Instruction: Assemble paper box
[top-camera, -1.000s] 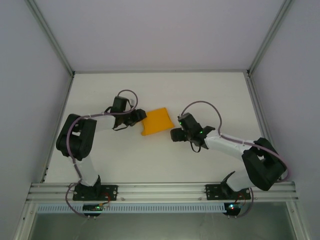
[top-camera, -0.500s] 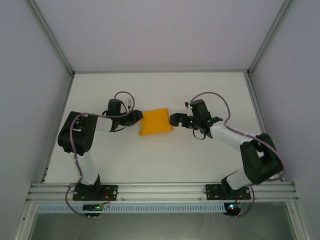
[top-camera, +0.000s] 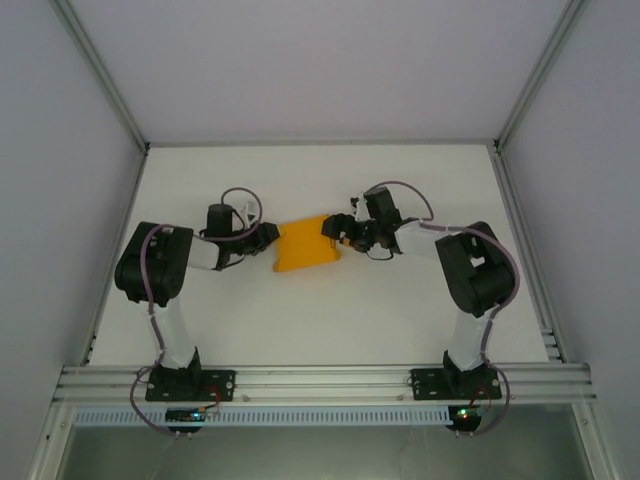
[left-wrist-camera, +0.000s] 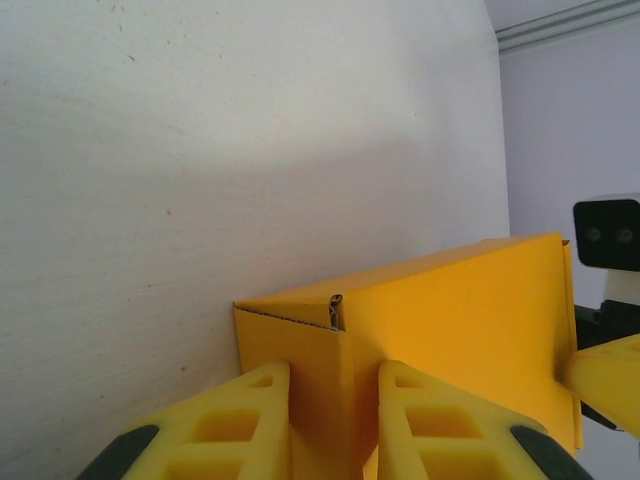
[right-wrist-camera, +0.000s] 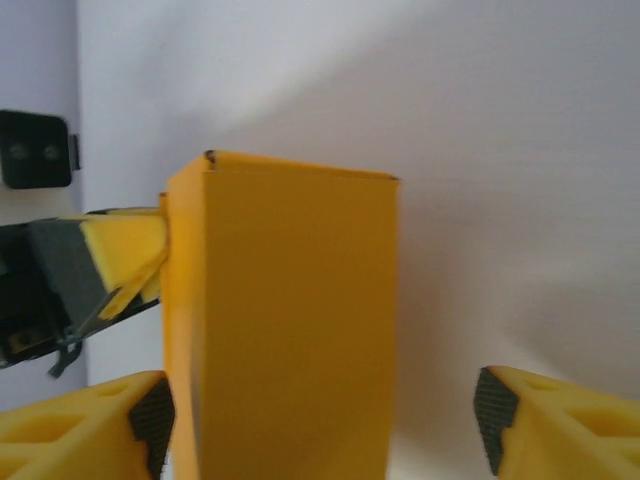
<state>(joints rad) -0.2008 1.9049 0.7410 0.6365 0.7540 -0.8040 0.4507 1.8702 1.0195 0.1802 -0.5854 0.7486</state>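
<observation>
Left arm (top-camera: 175, 335) and right arm (top-camera: 462, 345): black joints, white links, a looping mauve cable (top-camera: 240, 192) each. Left claw (left-wrist-camera: 335, 370) and right claw (right-wrist-camera: 320, 402): yellow fingers (left-wrist-camera: 245, 425), dark-grey pads (right-wrist-camera: 155, 415).

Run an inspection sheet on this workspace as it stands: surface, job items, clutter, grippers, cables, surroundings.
Surface: white table, matt.
Job's things: paper box, orange-yellow, folded into box shape, mid-table between the arms.
Clutter: nothing seen.
Grippers: left gripper pinched on one end of the box; right gripper open, straddling the other end, one finger apart from it.
Cables: purple-grey cable loops, one at each wrist, off the box.
Surroundings: white enclosure walls; aluminium rail at the near edge.
</observation>
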